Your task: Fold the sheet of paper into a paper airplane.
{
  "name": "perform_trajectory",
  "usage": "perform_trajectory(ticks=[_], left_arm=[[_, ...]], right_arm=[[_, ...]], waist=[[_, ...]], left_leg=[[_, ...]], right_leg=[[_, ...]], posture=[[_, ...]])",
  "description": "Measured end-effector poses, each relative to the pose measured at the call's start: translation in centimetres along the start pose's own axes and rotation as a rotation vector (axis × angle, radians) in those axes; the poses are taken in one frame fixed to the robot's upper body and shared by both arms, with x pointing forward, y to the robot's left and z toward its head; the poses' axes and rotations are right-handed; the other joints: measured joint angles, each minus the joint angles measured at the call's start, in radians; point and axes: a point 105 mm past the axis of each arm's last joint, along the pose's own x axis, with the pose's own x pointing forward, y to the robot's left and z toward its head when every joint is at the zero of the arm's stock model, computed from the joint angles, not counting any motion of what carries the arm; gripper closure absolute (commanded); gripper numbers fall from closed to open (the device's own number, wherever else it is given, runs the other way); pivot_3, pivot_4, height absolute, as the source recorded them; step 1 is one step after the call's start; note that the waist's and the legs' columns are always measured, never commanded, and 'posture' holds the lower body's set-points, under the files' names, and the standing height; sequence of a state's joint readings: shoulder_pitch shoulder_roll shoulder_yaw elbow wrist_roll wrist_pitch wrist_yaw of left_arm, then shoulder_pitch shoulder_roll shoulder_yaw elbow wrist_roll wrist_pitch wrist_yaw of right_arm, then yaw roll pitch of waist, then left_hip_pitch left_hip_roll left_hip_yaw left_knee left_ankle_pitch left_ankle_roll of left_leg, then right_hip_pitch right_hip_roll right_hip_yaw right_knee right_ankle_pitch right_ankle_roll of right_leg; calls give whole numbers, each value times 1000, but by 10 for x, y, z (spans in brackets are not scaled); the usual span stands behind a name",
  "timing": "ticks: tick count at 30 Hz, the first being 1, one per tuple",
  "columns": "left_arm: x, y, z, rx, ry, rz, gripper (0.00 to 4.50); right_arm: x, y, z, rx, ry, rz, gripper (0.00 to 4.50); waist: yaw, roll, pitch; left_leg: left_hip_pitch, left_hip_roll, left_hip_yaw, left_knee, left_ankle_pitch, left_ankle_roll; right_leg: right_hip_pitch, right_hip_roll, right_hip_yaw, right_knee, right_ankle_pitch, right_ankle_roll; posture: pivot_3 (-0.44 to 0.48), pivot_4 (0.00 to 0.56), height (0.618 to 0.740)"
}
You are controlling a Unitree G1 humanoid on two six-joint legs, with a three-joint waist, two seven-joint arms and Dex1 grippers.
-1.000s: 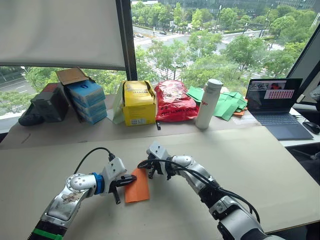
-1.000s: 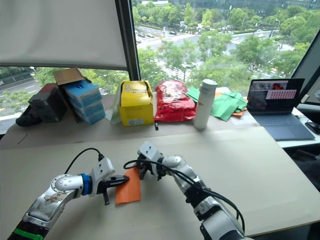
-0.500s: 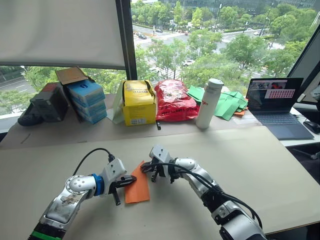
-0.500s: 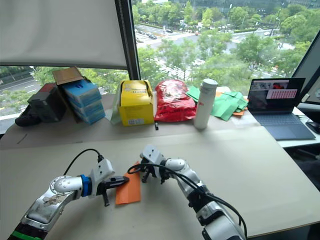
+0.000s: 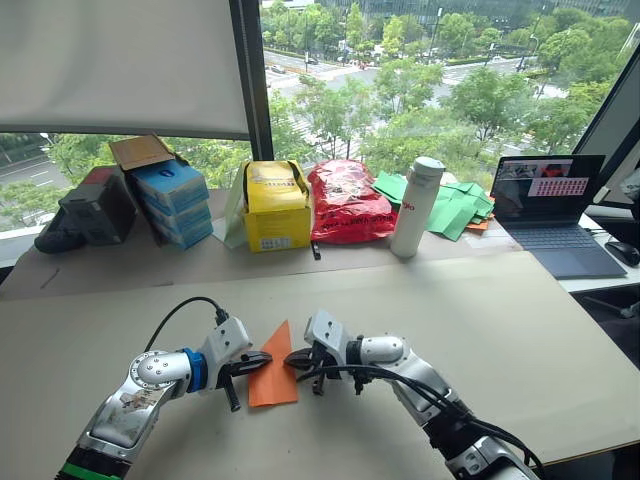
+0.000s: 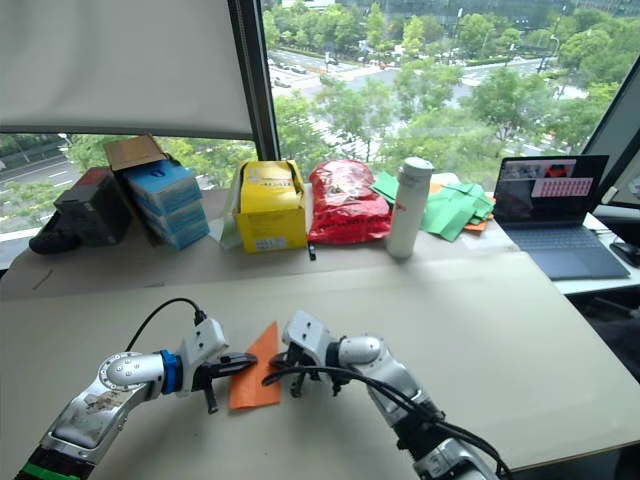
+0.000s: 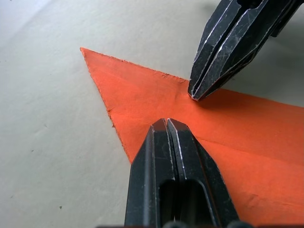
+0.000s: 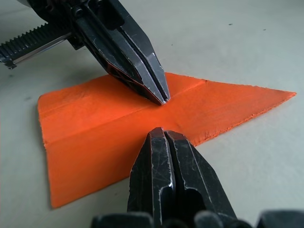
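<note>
While both grippers — left gripper (image 5: 262,358), right gripper (image 5: 292,360) — press closed jaws onto the sheet of paper (image 5: 273,361), you're mid-crease — next, flatten along the fold

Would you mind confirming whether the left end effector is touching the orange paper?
Touching: the right wrist view shows the left end effector, shut, with its tip pressed onto the sheet of paper.

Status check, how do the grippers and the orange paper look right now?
Left gripper shut, tip on the sheet of paper. Right gripper shut, tip at the opposite edge. Paper flat, pointed, centre crease. Nothing in the way.
</note>
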State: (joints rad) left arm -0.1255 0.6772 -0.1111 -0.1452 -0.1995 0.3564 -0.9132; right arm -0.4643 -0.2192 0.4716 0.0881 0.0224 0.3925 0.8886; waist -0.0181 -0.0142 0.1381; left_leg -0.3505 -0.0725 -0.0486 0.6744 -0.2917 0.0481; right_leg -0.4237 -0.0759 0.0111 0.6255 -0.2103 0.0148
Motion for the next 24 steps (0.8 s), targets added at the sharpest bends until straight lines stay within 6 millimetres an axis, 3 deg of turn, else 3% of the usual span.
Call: perform_trajectory(ticks=[15, 24], left_arm=[[0, -1, 0, -2, 2, -6, 4461], [0, -1, 0, -4, 8, -9, 4461]], right_arm=[[-18, 28, -8, -67, 85, 138, 4500], [-21, 33, -7, -128, 92, 175, 4500]], waist=[[3, 0, 0], [3, 0, 0]], left_leg=[[0, 0, 0, 0, 0, 1], [0, 0, 0, 0, 0, 1]], right_leg=[[1, 0, 0, -2, 0, 0], [1, 0, 0, -3, 0, 0]], posture=[[0, 150, 740], [0, 150, 740]])
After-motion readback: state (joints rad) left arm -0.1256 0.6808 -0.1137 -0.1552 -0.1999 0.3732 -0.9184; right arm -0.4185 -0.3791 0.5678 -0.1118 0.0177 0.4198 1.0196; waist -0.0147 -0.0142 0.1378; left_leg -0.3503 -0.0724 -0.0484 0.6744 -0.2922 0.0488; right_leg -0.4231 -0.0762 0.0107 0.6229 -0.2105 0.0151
